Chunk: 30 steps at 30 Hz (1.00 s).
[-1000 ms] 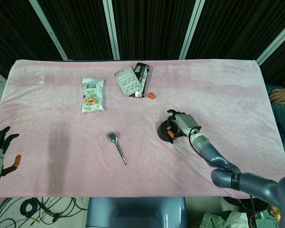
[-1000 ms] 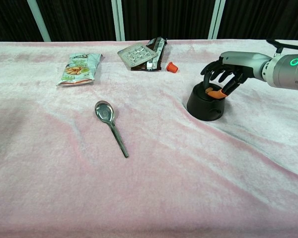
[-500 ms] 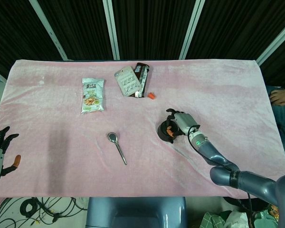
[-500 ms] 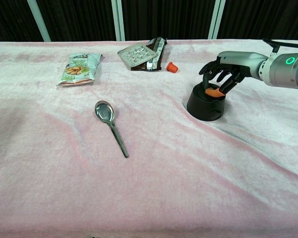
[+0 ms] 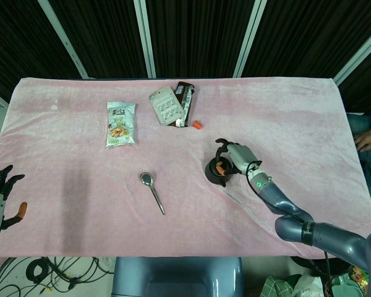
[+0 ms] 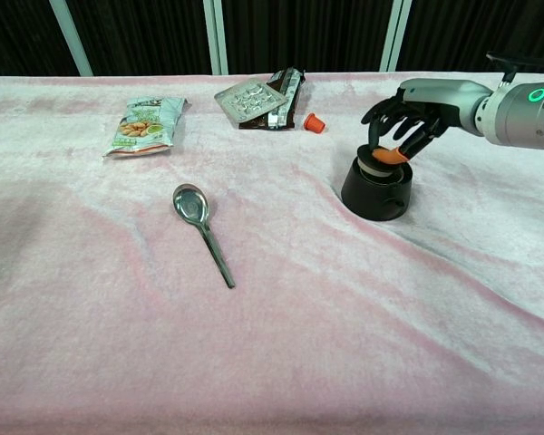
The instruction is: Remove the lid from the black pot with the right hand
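The small black pot [image 6: 374,193] stands right of the table's middle, also seen from the head view as the pot [image 5: 215,174]. My right hand [image 6: 408,116] reaches over it from the right, fingers curled down around the lid [image 6: 378,159]. The hand holds the lid just above the pot's rim, and a pale edge shows under it. In the head view the right hand [image 5: 234,156] hides part of the lid. My left hand [image 5: 0,197] hangs off the table's near left corner, fingers apart, holding nothing.
A metal spoon [image 6: 202,230] lies left of the pot. At the back lie a snack packet [image 6: 146,124], a blister pack [image 6: 249,99] on a dark wrapper [image 6: 290,93], and a small orange cap [image 6: 314,123]. Pink cloth [image 6: 272,344] covers the table.
My right hand has risen a little from the pot's top, bringing the lid up with it. The pot, the left hand and the other items have not moved.
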Tool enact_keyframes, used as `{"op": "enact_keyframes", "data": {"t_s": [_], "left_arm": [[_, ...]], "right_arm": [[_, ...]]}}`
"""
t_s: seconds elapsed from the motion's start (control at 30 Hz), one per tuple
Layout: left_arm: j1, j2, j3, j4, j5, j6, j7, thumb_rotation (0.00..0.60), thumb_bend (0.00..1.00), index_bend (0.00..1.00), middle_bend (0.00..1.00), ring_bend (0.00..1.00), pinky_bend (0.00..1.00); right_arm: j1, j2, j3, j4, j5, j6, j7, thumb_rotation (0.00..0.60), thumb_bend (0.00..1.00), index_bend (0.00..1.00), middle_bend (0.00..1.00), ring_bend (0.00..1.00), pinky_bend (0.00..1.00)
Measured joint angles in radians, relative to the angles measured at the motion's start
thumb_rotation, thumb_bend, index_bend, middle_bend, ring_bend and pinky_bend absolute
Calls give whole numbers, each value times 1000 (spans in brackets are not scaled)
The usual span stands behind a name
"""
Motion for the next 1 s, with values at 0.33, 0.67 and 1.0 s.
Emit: {"op": "enact_keyframes", "data": {"t_s": [0.33, 0.67, 1.0], "left_arm": [[1, 1, 1, -2, 1, 1, 2, 600, 424, 173, 0, 0, 44], [0, -4, 3, -3, 1, 1, 10, 600, 423, 173, 0, 0, 44], [3, -2, 1, -4, -1, 5, 6, 600, 424, 168, 0, 0, 44]], "right_arm": [[-47, 108, 29, -110, -12, 42, 34, 600, 392, 678, 114, 192, 184], [-175, 302, -44, -293, -59, 100, 14, 600, 388, 678, 111, 192, 184], [-214, 237, -125, -244, -82, 138, -106, 600, 341, 655, 106, 186, 184]]}}
